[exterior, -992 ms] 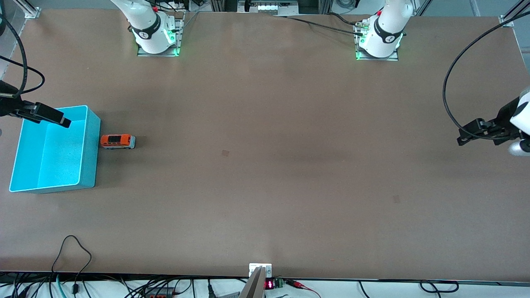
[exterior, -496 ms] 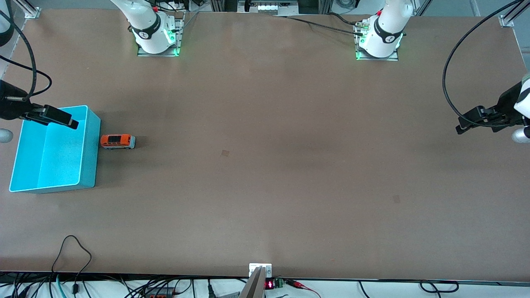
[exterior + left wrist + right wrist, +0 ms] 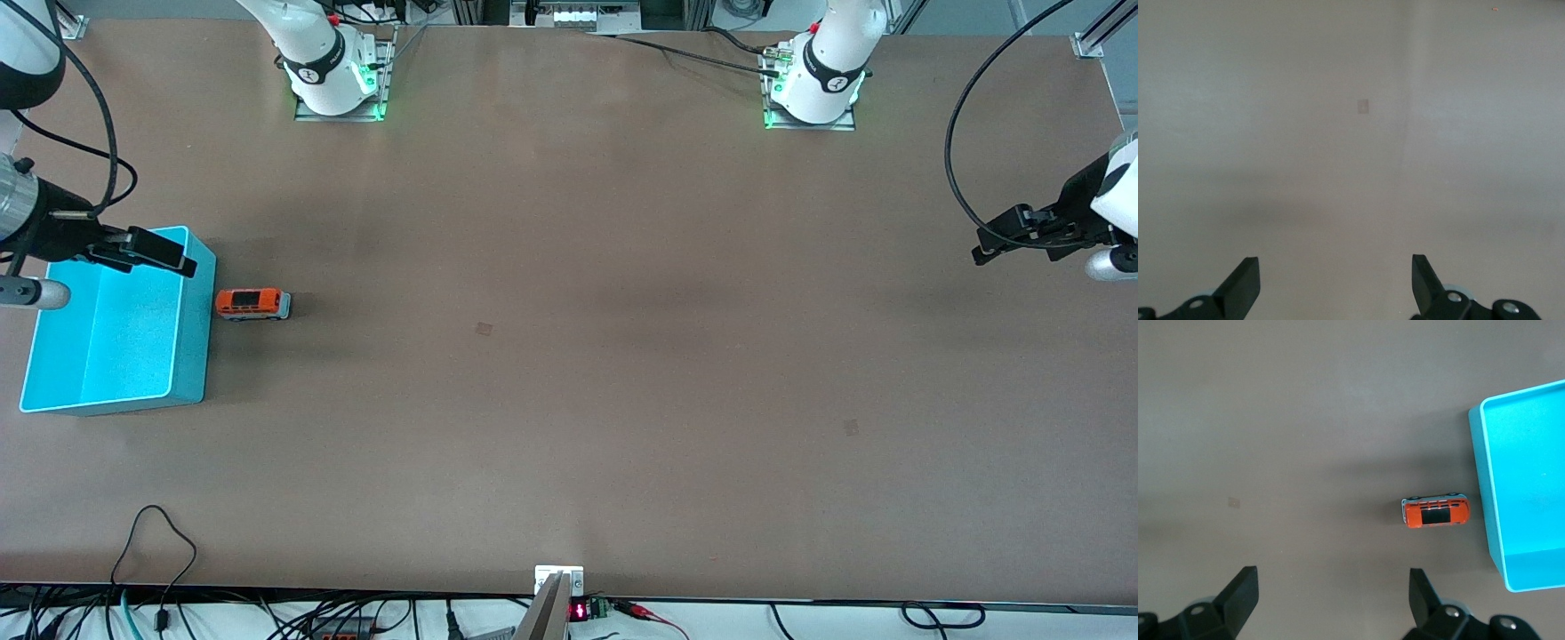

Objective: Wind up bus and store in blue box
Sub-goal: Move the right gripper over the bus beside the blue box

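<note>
The small orange-red bus [image 3: 252,303] stands on the brown table right beside the blue box [image 3: 53,356], on the box's side toward the table's middle. It also shows in the right wrist view [image 3: 1436,512] next to the blue box [image 3: 1531,540]. My right gripper [image 3: 164,253] is open and empty, up in the air over the box's corner nearest the bus; in its own view [image 3: 1331,590] the jaws stand wide apart. My left gripper [image 3: 996,243] is open and empty over the bare table at the left arm's end; its own view [image 3: 1336,280] shows only table.
The two arm bases [image 3: 333,76] [image 3: 813,84] stand at the table's edge farthest from the front camera. Cables [image 3: 151,551] hang at the nearest edge. A small square mark [image 3: 484,329] lies mid-table.
My right gripper has moved over the box toward the bus. My left gripper has drifted slightly toward the arm bases. The bus and box have not moved.
</note>
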`<action>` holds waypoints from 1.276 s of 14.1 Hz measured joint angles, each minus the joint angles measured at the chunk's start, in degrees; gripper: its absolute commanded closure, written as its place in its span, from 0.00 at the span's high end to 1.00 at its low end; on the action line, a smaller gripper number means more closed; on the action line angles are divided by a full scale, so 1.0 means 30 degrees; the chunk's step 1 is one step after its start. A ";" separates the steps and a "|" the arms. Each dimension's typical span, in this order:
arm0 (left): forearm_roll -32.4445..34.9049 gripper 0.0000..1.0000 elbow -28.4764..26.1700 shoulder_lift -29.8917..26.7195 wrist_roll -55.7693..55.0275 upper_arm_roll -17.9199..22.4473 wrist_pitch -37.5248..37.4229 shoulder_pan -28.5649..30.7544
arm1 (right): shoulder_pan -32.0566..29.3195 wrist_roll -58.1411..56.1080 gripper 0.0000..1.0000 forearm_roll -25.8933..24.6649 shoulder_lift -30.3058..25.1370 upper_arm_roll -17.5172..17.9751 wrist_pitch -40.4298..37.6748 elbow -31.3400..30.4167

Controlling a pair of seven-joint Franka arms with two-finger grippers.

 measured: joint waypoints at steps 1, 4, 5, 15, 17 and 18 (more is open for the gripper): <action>0.0000 1.00 -0.0056 0.0001 0.0001 -0.0015 0.0002 -0.0006 | 0.0053 -0.0024 1.00 0.0166 0.0239 0.0042 -0.0190 -0.0049; 0.0000 1.00 -0.0073 -0.0011 0.0001 -0.0026 0.0064 -0.0032 | 0.0436 -0.0213 1.00 0.0602 0.0824 0.0159 -0.0436 -0.0367; 0.0000 1.00 -0.0072 -0.0023 0.0001 -0.0025 0.0075 -0.0031 | 0.0572 -0.0420 1.00 0.0603 0.0908 0.0180 -0.0493 -0.0642; 0.0000 1.00 -0.0069 -0.0050 0.0001 -0.0026 0.0578 -0.0039 | -0.0283 -1.3298 1.00 -0.2297 -0.0749 0.0053 0.2904 -0.7510; 0.0000 1.00 -0.0068 -0.0066 0.0125 -0.0106 0.0566 -0.0111 | -0.0604 -1.6826 1.00 -0.2947 -0.0897 0.0050 0.5383 -0.9481; 0.0000 1.00 -0.0067 -0.0069 0.0213 -0.0191 0.0301 -0.0129 | -0.0888 -1.9246 1.00 -0.3313 -0.0863 0.0044 0.6962 -1.0356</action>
